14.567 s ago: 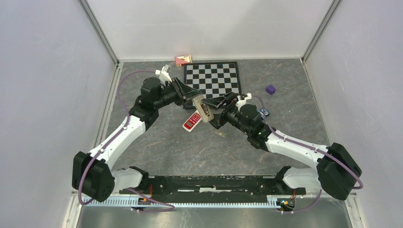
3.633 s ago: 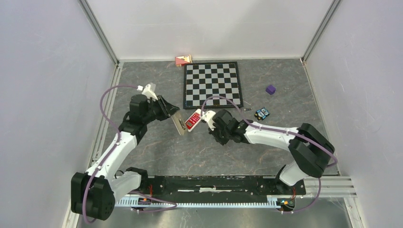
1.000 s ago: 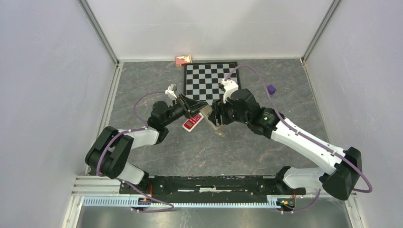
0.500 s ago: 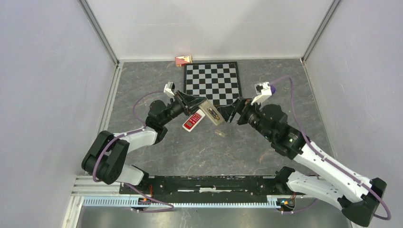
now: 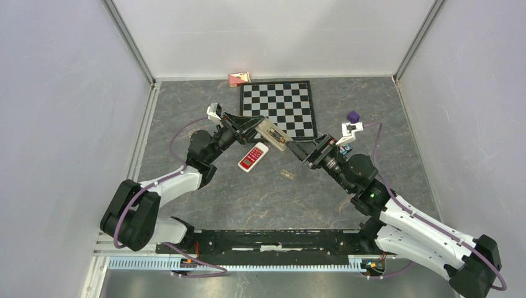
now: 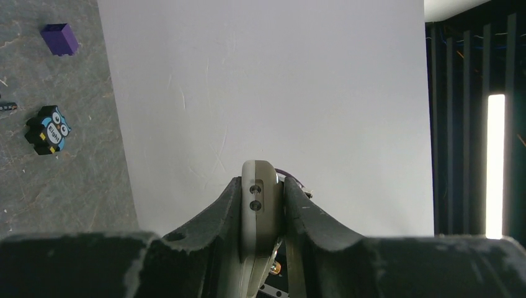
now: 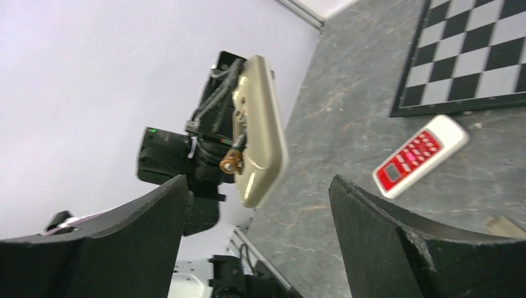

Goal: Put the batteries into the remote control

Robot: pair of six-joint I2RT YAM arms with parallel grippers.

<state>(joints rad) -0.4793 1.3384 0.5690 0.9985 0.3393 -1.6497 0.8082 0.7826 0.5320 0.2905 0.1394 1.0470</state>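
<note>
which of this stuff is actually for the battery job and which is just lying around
For the job: beige remote, the battery in it, small beige piece (likely its cover).
Lying about: red and white remote, chessboard, purple cube, owl block, red box.

A: Right-wrist cam, what've you got?

B: I log: 1x beige remote point(image 7: 260, 124), tilted, off the table point(image 7: 347, 205), held by left gripper point(image 7: 232, 118). 1x battery point(image 7: 230, 162) sticking out of it. 1x red/white remote point(image 7: 419, 155) flat on table, nr chessboard point(image 7: 471, 56). My right gripper point(image 7: 258, 181): fingers wide apart.
</note>
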